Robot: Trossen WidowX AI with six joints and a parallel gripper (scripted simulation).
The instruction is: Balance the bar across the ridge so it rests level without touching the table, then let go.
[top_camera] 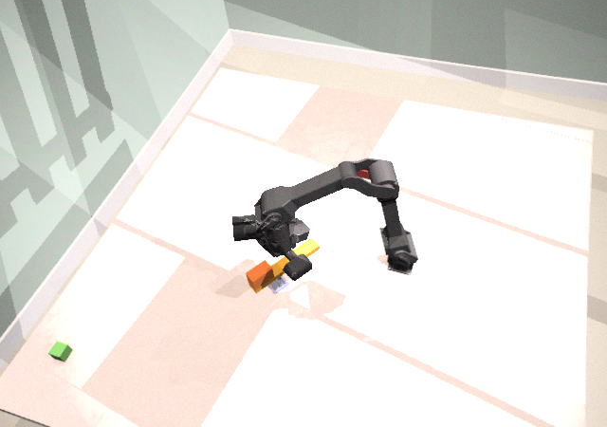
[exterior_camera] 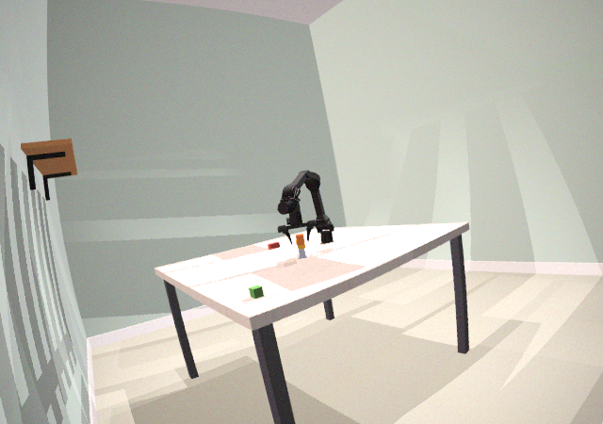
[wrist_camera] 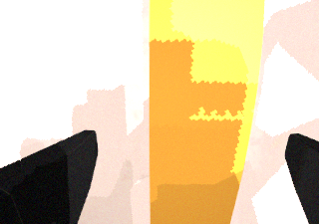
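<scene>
The yellow-orange bar (top_camera: 308,248) (exterior_camera: 301,246) (wrist_camera: 199,154) lies across the pale blue ridge (top_camera: 278,285) (exterior_camera: 301,253), clear of the table as far as it shows. An orange block (top_camera: 258,276) (exterior_camera: 300,239) sits on one end, and the ridge is nearer that end. The exterior camera sees the bar end-on, so I cannot tell if it is exactly level. My gripper (exterior_camera: 299,241) (wrist_camera: 191,134) is open around the bar, with a gap on both sides in the wrist view. The arm hides part of the bar in the top view.
A green cube (top_camera: 60,351) (exterior_camera: 255,291) lies far off near the table corner. A red block (top_camera: 363,174) (exterior_camera: 273,245) lies beyond the arm, partly hidden by it in the top view. The arm's base stands to the right of the bar in the top view.
</scene>
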